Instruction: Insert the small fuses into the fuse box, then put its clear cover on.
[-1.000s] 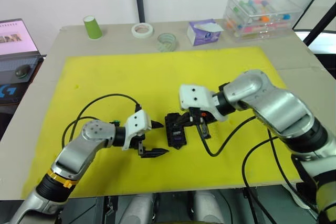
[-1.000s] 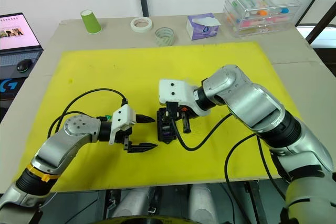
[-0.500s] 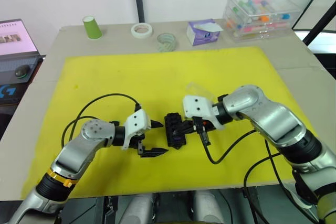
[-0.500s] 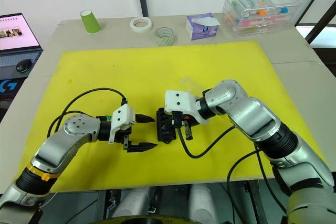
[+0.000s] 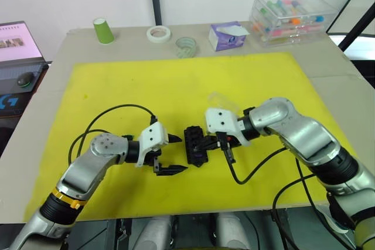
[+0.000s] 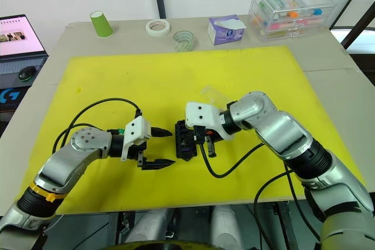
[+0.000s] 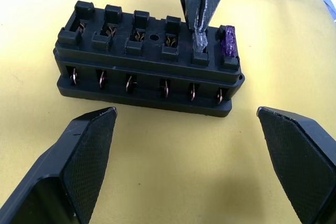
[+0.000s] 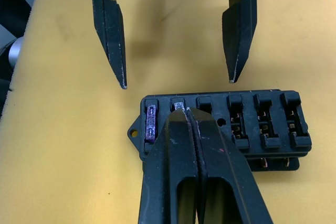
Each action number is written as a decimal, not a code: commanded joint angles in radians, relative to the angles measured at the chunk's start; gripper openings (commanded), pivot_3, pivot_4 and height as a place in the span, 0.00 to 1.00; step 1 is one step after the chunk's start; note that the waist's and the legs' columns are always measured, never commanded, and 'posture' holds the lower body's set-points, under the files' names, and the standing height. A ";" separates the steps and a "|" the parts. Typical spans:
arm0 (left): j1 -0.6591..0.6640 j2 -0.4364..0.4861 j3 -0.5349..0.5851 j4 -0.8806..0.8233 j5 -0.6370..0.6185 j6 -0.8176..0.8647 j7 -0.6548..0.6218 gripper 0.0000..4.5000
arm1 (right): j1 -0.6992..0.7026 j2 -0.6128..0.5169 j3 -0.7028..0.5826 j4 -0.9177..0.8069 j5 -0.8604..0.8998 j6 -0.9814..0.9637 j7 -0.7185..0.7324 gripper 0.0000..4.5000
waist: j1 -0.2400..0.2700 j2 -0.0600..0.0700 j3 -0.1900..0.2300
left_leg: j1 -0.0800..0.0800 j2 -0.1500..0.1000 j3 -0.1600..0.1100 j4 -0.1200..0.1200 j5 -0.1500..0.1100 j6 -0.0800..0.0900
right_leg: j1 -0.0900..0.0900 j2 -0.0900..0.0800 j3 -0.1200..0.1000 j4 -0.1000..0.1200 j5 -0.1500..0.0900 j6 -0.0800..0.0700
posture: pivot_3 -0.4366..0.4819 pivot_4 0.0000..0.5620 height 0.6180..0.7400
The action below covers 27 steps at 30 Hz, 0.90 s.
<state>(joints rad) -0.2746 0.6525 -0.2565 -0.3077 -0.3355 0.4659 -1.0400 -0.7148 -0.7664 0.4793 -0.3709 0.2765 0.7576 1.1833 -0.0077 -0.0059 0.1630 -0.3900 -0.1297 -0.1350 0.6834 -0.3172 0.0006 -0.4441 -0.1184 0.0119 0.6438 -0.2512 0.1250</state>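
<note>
Laptop (image 5: 17, 45) off table's left edge. Yellow mat (image 5: 193, 86) covers table; left gripper (image 5: 170, 155) fingers spread wide, just beside fuse box (image 5: 195, 146) at mid-mat. Right gripper (image 8: 188, 115) pinched on grey-clear fuse (image 8: 179, 106) in slot beside purple fuse (image 7: 229, 41). Green cup (image 5: 104, 30), tape rolls, tissue box, tube case along far edge.

Background stuff: there's a big yellow foam mat (image 5: 176, 86) covering most of a grey-beige table (image 5: 58, 45). Along the far edge of the table, left to right, you've got a green paper cup (image 5: 104, 30) standing upside down, a white tape roll (image 5: 159, 33) lying flat, a clear tape roll (image 5: 186, 46) just near of it and a bit right, then a purple tissue pack (image 5: 228, 35) with a white sheet poking out. In the far right corner sits a clear plastic case (image 5: 292, 16) full of coloured tubes. Off the table's left side there's a laptop (image 5: 17, 51) with its screen lit and a dark mouse (image 5: 25, 79) resting on it.
</note>
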 commanded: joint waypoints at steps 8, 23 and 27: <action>-0.009 0.010 0.019 -0.026 -0.006 -0.010 -0.004 1.00 | 0.046 -0.024 0.040 -0.009 -0.071 -0.039 0.004 0.00 | 0.000 0.000 0.000 | 0.000 0.000 0.000 0.000 0.000 0.000 | 0.000 0.000 0.000 0.000 0.000 0.000 | 0.48 0.27 1.00; -0.010 0.008 0.023 -0.022 -0.006 -0.009 0.002 1.00 | 0.084 -0.045 0.132 0.028 -0.195 -0.058 0.014 0.00 | 0.011 -0.002 -0.005 | 0.009 0.000 -0.001 -0.002 0.000 0.000 | 0.009 0.000 0.000 -0.003 0.000 0.000 | 0.48 0.27 1.00; -0.008 0.008 0.024 -0.026 -0.006 -0.007 0.004 1.00 | 0.078 -0.053 0.150 0.033 -0.230 -0.061 0.021 0.00 | 0.022 -0.002 -0.009 | 0.018 0.001 -0.001 -0.005 -0.001 0.001 | 0.019 0.001 0.000 -0.009 0.000 0.000 | 0.48 0.27 1.00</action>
<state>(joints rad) -0.2772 0.6561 -0.2545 -0.3077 -0.3358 0.4659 -1.0391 -0.6750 -0.7830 0.5396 -0.4013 0.1232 0.6686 1.2004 0.0141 -0.0081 0.1541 -0.3724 -0.1292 -0.1360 0.6790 -0.3182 0.0020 -0.4244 -0.1172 0.0116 0.6350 -0.2512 0.1251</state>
